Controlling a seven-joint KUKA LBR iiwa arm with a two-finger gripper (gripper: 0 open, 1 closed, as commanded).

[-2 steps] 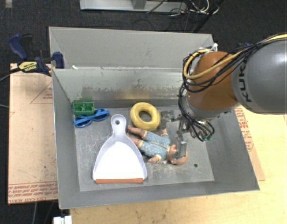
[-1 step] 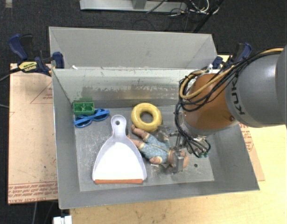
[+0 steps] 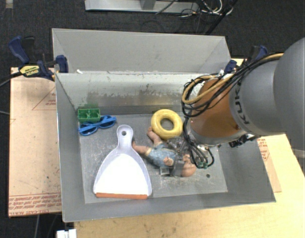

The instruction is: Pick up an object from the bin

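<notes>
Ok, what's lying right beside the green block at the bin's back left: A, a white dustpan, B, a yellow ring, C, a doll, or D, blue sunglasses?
D: the blue sunglasses lie right beside the green block, nearer to it than anything else; the yellow ring sits well off to the right.

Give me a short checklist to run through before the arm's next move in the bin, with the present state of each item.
1. Pincer down at a thing: ok, it is at the small doll lying mid-bin.
2. Doll gripped: cannot tell.
3. Yellow ring clear of the doll: not ok, it lies right against the doll's upper end.
4. White dustpan clear of the doll: not ok, its edge is close beside the doll.
5. Green block and blue sunglasses out of the way: ok, in the far corner.
</notes>
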